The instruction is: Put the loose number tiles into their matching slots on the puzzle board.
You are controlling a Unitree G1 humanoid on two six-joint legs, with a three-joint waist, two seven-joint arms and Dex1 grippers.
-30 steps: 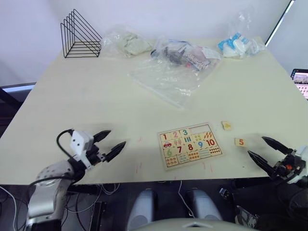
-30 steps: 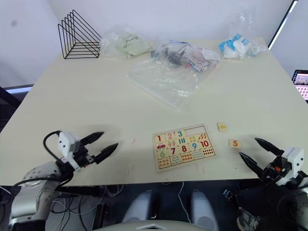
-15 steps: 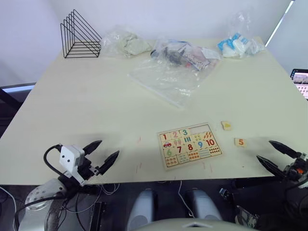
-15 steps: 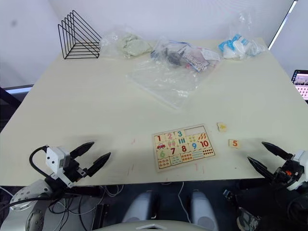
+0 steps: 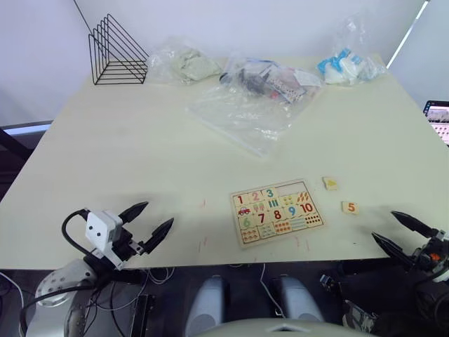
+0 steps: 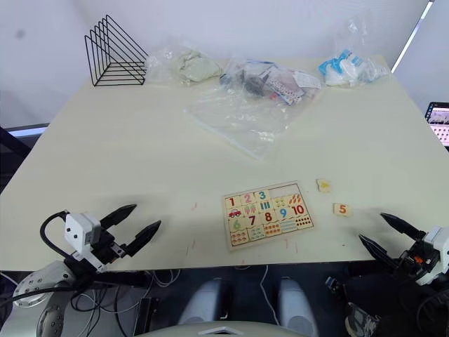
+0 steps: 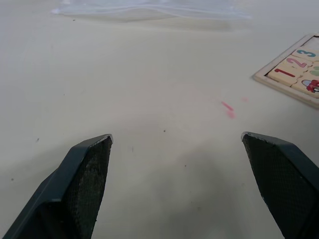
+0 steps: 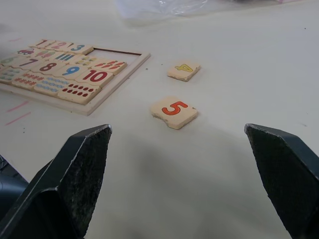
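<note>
- The left gripper [image 5: 149, 221] hovered over the table's near edge at about 8 o'clock from the puzzle board [image 5: 276, 211], its two black fingers spread wide and holding nothing.
- The right gripper [image 5: 400, 232] sat at the near edge at roughly 4 o'clock from the board, fingers likewise spread apart and empty.
- The orange 5 tile [image 8: 174, 111] lay loose on the cream table [image 5: 140, 140], just ahead of the right gripper and at 3 o'clock from the board.
- The yellow 4 tile [image 8: 184, 70] lay a little farther off, at about 2 o'clock from the board, apart from the 5.
- The board held 1, 2 and 3 in its top row, with an empty gap beside the 3.
- Beyond, at 12 o'clock, lay clear plastic bags [image 5: 245, 112].
- A black wire rack [image 5: 116, 53] stood at the far 10 o'clock corner.
</note>
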